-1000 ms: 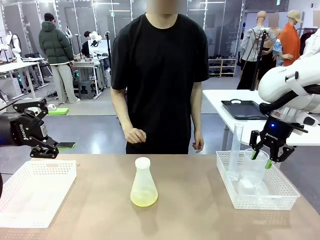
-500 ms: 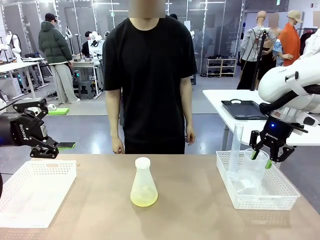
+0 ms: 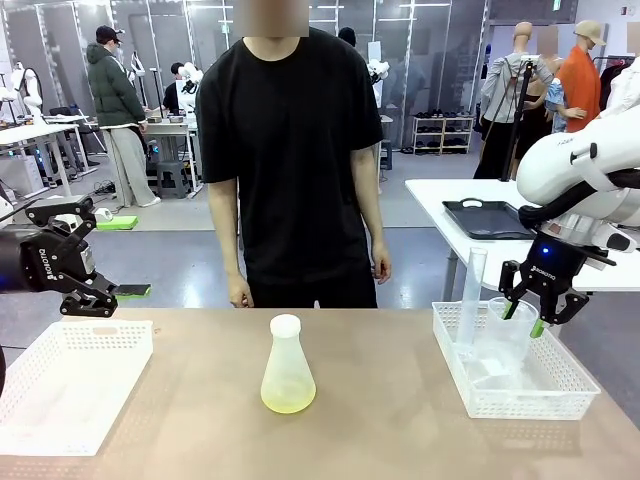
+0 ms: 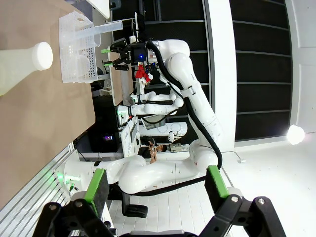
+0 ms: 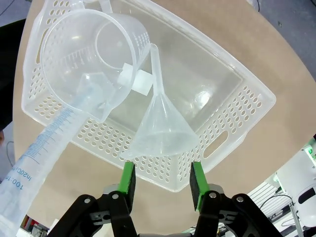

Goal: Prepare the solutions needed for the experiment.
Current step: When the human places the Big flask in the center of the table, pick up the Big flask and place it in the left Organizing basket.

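L claw (image 4: 156,185), R claw (image 5: 162,183) open, empty

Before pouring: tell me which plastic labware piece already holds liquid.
The conical flask at mid-table: yellow-green liquid tints its base. The beaker, funnel and graduated cylinder in the right basket look empty.

This is a robotics lab in a big open hall. A white robot arm (image 3: 590,160) stands over a brown worktop (image 3: 400,420) laid with plastic labware. There is a conical flask (image 3: 286,350) holding pale yellow liquid (image 3: 288,400), and a perforated basket (image 3: 520,405) with a graduated cylinder (image 3: 472,295), beaker (image 5: 89,59) and funnel (image 5: 160,123). Behind are glass partitions (image 3: 200,40), a white table (image 3: 425,195) and a person in a green jacket (image 3: 112,95) among other benches.
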